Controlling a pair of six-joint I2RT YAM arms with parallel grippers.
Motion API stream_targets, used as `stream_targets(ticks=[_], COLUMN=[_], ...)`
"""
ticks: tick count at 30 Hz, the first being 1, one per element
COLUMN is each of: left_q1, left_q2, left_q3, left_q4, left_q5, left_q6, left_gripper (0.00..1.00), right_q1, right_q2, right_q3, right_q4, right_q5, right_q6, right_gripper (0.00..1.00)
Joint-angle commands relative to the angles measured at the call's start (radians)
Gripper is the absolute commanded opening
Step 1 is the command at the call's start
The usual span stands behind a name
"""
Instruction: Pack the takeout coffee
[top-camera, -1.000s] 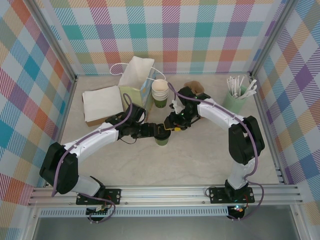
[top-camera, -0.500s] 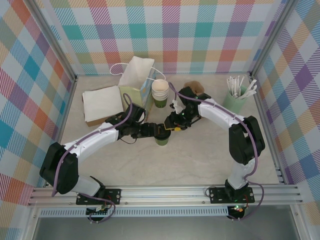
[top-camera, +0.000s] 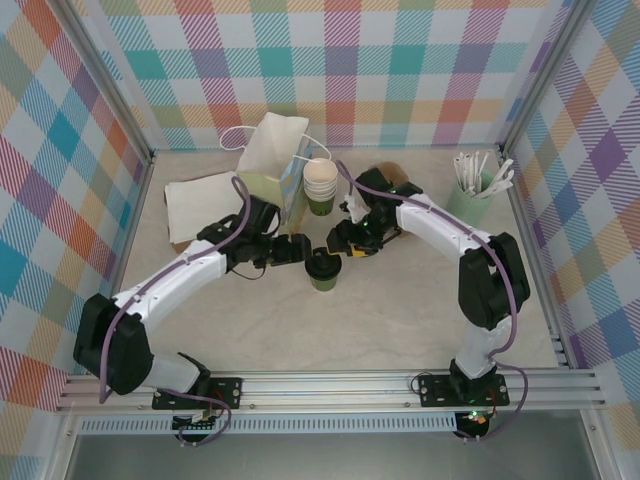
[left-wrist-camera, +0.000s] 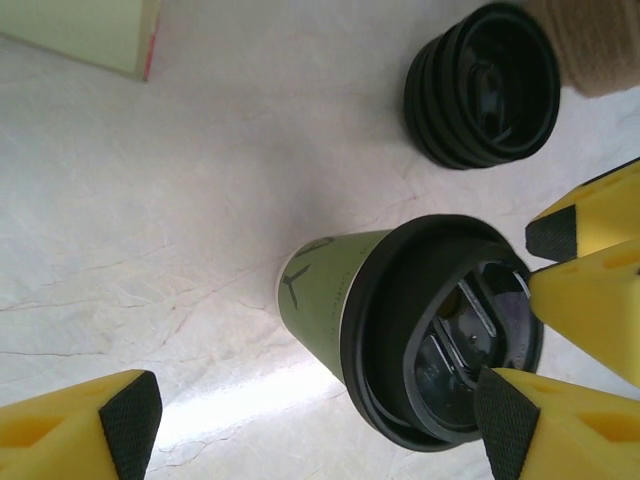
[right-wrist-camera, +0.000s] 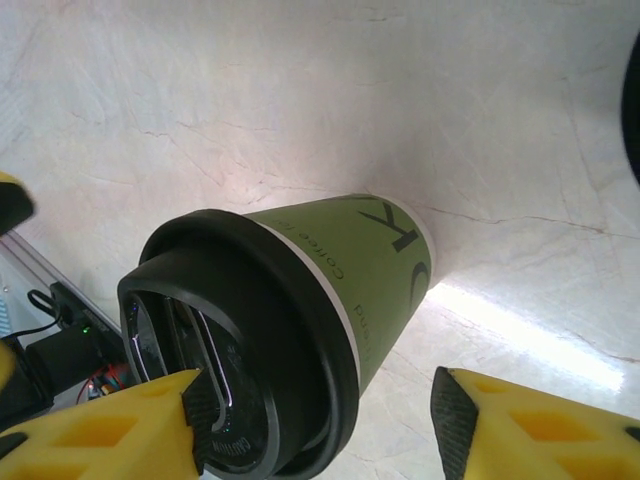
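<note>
The lidded cup (top-camera: 323, 272) stands upright on the table (top-camera: 400, 320), on the near side of the paper bag (top-camera: 272, 150) and apart from it. Its black lid (left-wrist-camera: 440, 340) sits on the rim and looks seated.

Both grippers flank the cup without holding it. The left gripper (left-wrist-camera: 315, 415) is spread wide, with one finger far off and the other right at the lid's edge. The right gripper (right-wrist-camera: 325, 405) is also spread: one finger sits close against the lid, and there is clear table between the cup wall and the other.

The likeliest slip is a finger catching the lid's edge, which would pop the lid off or tip the cup. The two grippers' fingers also crowd the same side of the lid and could knock each other. If the cup is lifted toward the bag, it could clip the stack of cups (top-camera: 320, 180) just beside the bag, or push the light bag over.

Count:
- one lidded cup
- one bag
- one stack of nested cups, number unclear
- one stack of spare lids (left-wrist-camera: 482, 85)
- one pot of sticks (top-camera: 470, 200), well away from the bag
- one pile of napkins (top-camera: 205, 205), beside the bag
</note>
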Motion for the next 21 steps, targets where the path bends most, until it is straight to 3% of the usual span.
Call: stream_targets(ticks=[1,7,13,21], left_q1=[0.024,0.041,0.05,0.06], left_q2=[-0.058,-0.125,-0.2,-0.35], left_q3=[0.029,0.002,-0.032,-0.114], left_q4=[-0.022,-0.013,0.004,0.01], left_q5=[0.037,0.036,-0.071,-0.288], left_q6=[0.014,-0.005,-0.021,-0.051], left_gripper=[0.84,0.85,0.89,0.99], right_q1=[0.012,0.042,0.121,0.224], right_q2=[-0.049,-0.095,-0.114,0.02], right_q3=[0.026,0.009,0.055,0.235], right_q4=[-0.05,-0.093,-0.166,-0.309], right_q5=[0.04,0.089,0.253,0.42], right_q6=[-0.031,-0.054,-0.12,-0.211], right_gripper=[0.66,0.72,1.0,1.0])
